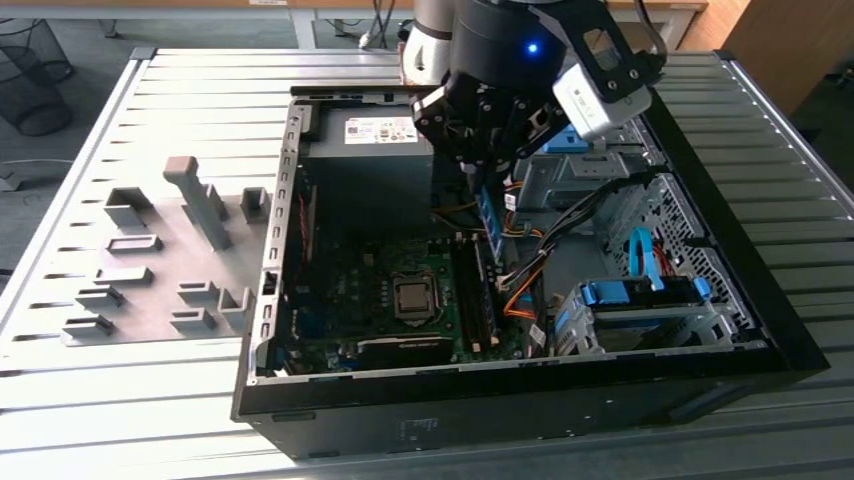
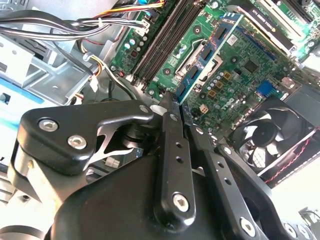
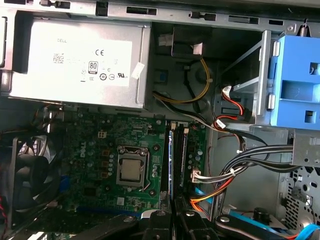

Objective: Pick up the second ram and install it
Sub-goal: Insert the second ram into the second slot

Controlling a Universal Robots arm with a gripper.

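A robot arm's gripper [image 1: 489,172] hangs inside an open computer case [image 1: 747,330], its black fingers [image 2: 172,150] pressed together on the second ram [image 1: 491,215], a thin circuit-board stick that hangs edge-down from the fingertips. In the second wrist view the stick [image 2: 210,55] runs straight out from the pinched fingertips, its blue-edged board and dark chips seen against the green motherboard [image 2: 240,85] below it. The ram is held above the board, not yet seated, close over the long black memory slots [image 1: 470,295] that lie directly beneath the gripper; in the first wrist view those slots [image 3: 173,160] stretch away from the fingertips [image 3: 173,220] toward the silver power supply [image 3: 80,62] at the far wall of the case. A processor socket [image 3: 131,170] sits just beside the slots, and a black fan [image 2: 267,142] lies beyond it. Bundled cables [image 3: 220,180] trail on the gripper's other side, near a blue drive caddy [image 1: 641,295]. Outside the case, well apart from the gripper, pale grey holder blocks [image 1: 167,260] stand on the slatted metal table [image 1: 120,390]
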